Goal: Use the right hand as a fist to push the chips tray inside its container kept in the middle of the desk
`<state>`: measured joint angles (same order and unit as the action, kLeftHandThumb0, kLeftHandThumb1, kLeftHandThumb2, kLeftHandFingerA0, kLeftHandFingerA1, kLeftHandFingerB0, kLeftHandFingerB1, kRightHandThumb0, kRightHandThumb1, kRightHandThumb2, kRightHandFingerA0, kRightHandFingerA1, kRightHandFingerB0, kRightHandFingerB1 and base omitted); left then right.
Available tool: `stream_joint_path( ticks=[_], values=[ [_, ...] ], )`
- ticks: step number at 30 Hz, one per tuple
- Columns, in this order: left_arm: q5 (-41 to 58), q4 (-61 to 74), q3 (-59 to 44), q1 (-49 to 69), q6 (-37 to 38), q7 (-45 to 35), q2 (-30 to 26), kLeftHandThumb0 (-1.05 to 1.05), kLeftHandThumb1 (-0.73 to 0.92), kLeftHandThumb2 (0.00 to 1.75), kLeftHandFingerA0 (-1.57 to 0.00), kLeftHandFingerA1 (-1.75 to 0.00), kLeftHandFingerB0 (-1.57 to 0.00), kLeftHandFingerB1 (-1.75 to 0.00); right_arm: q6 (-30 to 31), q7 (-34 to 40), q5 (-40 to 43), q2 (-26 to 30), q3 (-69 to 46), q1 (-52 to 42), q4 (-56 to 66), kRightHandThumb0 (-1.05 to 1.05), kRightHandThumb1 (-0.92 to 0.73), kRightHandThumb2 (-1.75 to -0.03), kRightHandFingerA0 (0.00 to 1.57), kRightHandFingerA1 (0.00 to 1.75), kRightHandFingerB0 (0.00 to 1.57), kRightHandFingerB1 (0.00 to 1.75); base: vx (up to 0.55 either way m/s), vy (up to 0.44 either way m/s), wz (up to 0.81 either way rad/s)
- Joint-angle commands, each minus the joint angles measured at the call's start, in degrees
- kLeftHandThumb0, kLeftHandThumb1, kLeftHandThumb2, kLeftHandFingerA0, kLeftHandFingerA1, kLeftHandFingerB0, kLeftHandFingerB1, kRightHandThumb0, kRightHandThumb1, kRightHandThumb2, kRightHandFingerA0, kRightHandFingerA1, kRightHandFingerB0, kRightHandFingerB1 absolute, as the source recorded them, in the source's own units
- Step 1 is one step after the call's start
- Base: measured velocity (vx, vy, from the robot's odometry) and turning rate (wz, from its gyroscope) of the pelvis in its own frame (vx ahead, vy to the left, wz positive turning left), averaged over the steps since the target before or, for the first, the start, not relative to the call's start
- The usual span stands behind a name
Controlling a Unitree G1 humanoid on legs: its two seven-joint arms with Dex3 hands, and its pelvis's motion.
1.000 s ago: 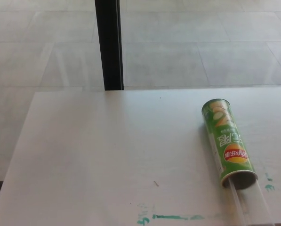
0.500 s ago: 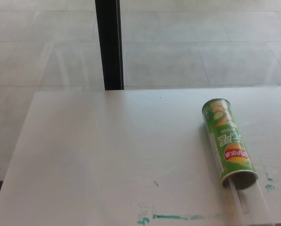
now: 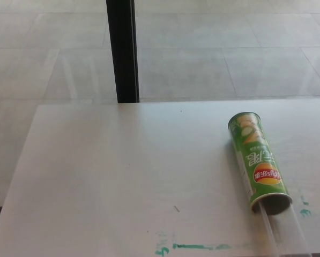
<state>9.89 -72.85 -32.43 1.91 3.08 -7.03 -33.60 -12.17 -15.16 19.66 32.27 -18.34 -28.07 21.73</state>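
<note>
Work not yet begun: green chips can (image 3: 258,161) lies on its side at the desk's (image 3: 122,176) lower right, clear tray (image 3: 288,233) jutting from its near mouth, neither of my hands in frame.

Single view only: my head cam, mounted high, angled down and fwd across the desk (image 3: 122,176). Desk surface fills the lower 60% approx. of frame; its far edge runs horizontally just above mid-frame. Beyond it, tiled floor (image 3: 229,59) occupies the upper part, w/ a black vertical post (image 3: 122,51) upper left of centre. Range is moderate: near edge of desk is cut off at bottom of frame. No second view, so no shared coverage.
</note>
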Motion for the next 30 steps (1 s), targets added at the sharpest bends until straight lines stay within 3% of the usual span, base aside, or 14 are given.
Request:
stream_joint_path(
  ticks=[1,5,14,15,16,17,21,22,23,24,25,27,28,30],
  values=[
    [1.8,-0.3,-0.6,1.2,0.6,-1.6,-1.6,-0.82,0.92,0.68,-0.53,-0.65,-0.4,-0.47,5.7,-14.5,-5.4,12.4,2.8,-7.4,9.7,-0.76,-0.6,-0.58,0.88,0.78,0.67,0.54,0.0,0.0,0.0],
    [1.8,-0.4,-0.5,1.2,0.3,-1.1,-1.5,-0.81,0.91,0.67,-0.57,-0.67,-0.44,-0.48,4.5,-15.0,-7.1,13.8,4.4,-8.9,10.2,-0.75,-0.6,-0.59,0.9,0.81,0.77,0.53,0.0,0.0,0.0],
    [1.9,-0.4,-0.3,1.1,0.4,-1.1,-1.7,-0.81,0.92,0.68,-0.55,-0.68,-0.43,-0.49,4.1,-17.0,-12.4,17.5,5.2,-11.8,13.0,-0.79,-0.58,-0.59,0.94,0.79,0.79,0.55,0.0,0.0,0.0],
    [1.9,-0.4,-0.3,1.2,0.5,-1.1,-1.7,-0.8,0.92,0.7,-0.55,-0.69,-0.41,-0.5,4.0,-17.2,-12.5,17.4,5.2,-12.2,13.2,-0.81,-0.43,-0.94,0.93,0.82,0.74,0.61,0.0,0.0,0.0],
    [1.9,-0.3,-0.3,1.3,0.7,-1.2,-1.7,-0.8,0.92,0.7,-0.55,-0.69,-0.41,-0.5,3.8,-17.5,-12.4,17.1,5.3,-12.6,13.2,-0.81,-0.43,-0.94,0.93,0.82,0.74,0.61,0.0,0.0,0.0],
    [1.8,-0.3,-0.2,1.2,0.6,-1.0,-1.8,-0.81,0.92,0.71,-0.59,-0.73,-0.42,-0.51,2.1,-18.2,-12.3,16.6,5.1,-13.5,12.7,-0.76,-0.55,-0.58,0.97,0.8,0.8,0.56,0.0,0.0,0.0],
    [1.6,-0.4,0.2,1.1,0.1,-1.0,-1.9,-0.81,0.92,0.7,-0.55,-0.65,-0.4,-0.47,3.9,-19.3,-14.2,16.7,4.4,-14.7,13.9,-0.76,-0.56,-0.59,0.95,0.79,0.79,0.55,0.0,0.0,0.0],
    [1.9,-0.8,-0.1,1.2,0.6,-1.7,-1.9,-0.79,0.73,1.11,-0.51,-0.68,-0.34,-0.56,5.6,-19.2,-15.3,16.8,5.3,-14.0,14.0,-0.79,-0.54,-0.59,0.97,0.82,0.78,0.57,0.0,0.0,0.0],
    [1.8,-0.9,0.0,1.1,0.4,-1.3,-1.9,-0.8,0.74,1.12,-0.52,-0.68,-0.33,-0.56,5.5,-19.1,-16.2,16.5,6.1,-13.4,13.3,-0.77,-0.56,-0.58,0.94,0.81,0.77,0.57,0.0,0.0,0.0],
    [1.8,-0.9,0.0,1.0,0.4,-1.2,-1.8,-0.8,0.74,1.12,-0.52,-0.68,-0.33,-0.56,5.6,-19.3,-16.3,16.4,6.2,-12.9,13.2,-0.77,-0.56,-0.58,0.94,0.81,0.77,0.57,0.0,0.0,0.0],
    [1.5,-0.7,0.3,1.0,0.6,-0.8,-1.7,-0.81,0.92,0.72,-0.56,-0.66,-0.43,-0.5,6.0,-19.1,-17.8,16.5,7.0,-11.9,12.7,-0.79,-0.43,-0.95,0.9,0.84,0.7,0.63,0.0,0.0,0.0],
    [1.9,-0.4,0.2,1.1,0.0,-0.7,-1.7,-0.8,0.92,0.7,-0.54,-0.65,-0.43,-0.49,7.2,-17.7,-22.3,16.1,8.9,-10.4,12.0,-0.79,-0.43,-0.95,0.91,0.83,0.7,0.63,0.0,0.0,0.0],
    [1.9,-0.3,0.2,1.1,0.4,-0.7,-1.6,-0.81,0.92,0.7,-0.54,-0.67,-0.43,-0.5,7.1,-16.8,-24.4,15.6,9.4,-10.0,11.9,-0.8,-0.58,-0.59,0.95,0.8,0.78,0.55,0.0,0.0,0.0],
    [2.1,-0.1,0.1,1.2,0.5,-1.0,-1.6,-0.81,0.92,0.69,-0.53,-0.67,-0.41,-0.5,8.8,-16.3,-28.2,16.0,10.2,-9.5,12.7,-0.8,-0.6,-0.6,0.93,0.81,0.75,0.56,0.0,0.0,0.0]
  ],
)
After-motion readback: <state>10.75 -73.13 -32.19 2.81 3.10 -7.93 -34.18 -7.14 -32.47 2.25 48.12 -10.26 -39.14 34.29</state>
